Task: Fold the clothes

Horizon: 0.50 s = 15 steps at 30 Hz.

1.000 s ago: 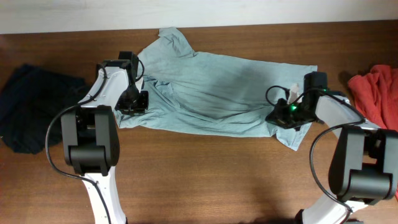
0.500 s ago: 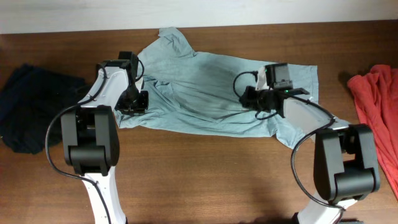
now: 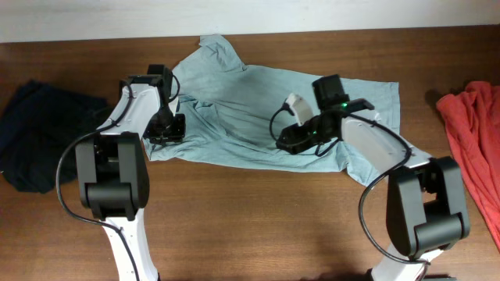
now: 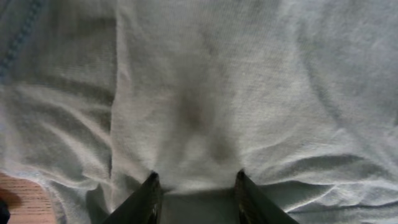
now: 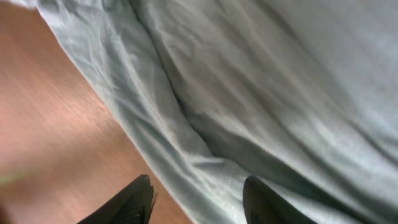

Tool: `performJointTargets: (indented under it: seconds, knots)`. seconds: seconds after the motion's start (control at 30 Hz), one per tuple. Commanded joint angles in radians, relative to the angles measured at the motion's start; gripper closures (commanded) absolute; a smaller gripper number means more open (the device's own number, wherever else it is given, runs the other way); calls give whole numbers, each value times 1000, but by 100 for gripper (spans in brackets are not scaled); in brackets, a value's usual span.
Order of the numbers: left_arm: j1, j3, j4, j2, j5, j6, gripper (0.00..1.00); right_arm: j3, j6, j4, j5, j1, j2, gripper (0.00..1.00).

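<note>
Grey-blue T-shirt: spread at far-centre of table, long axis left-right. Left gripper: on shirt's left end, fingers parted, cloth between, hold unclear. Right gripper: jaws wide, empty, over near hem, mid-shirt.

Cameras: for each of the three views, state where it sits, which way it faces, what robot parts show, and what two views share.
Overhead: above the table, facing down; both arms, T-shirt.
Left wrist: on left arm, facing down at cloth; left pincer tips show.
Right wrist: facing shirt hem and table; right pincer shows.
All share the T-shirt.
</note>
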Motion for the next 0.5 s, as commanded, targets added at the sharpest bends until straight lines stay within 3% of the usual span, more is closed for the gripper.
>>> performJointTargets:
  seconds: [0.0, 0.1, 0.47]
  knots:
    - [3, -41, 10, 49, -7, 1, 59, 16, -119, 23, 130, 44, 0, 49]
    - [3, -41, 10, 49, -7, 1, 55, 16, -183, 26, 167, 68, 0, 49]
    - [3, -41, 10, 49, -6, 1, 50, 16, -208, 21, 253, 143, 45, 54]
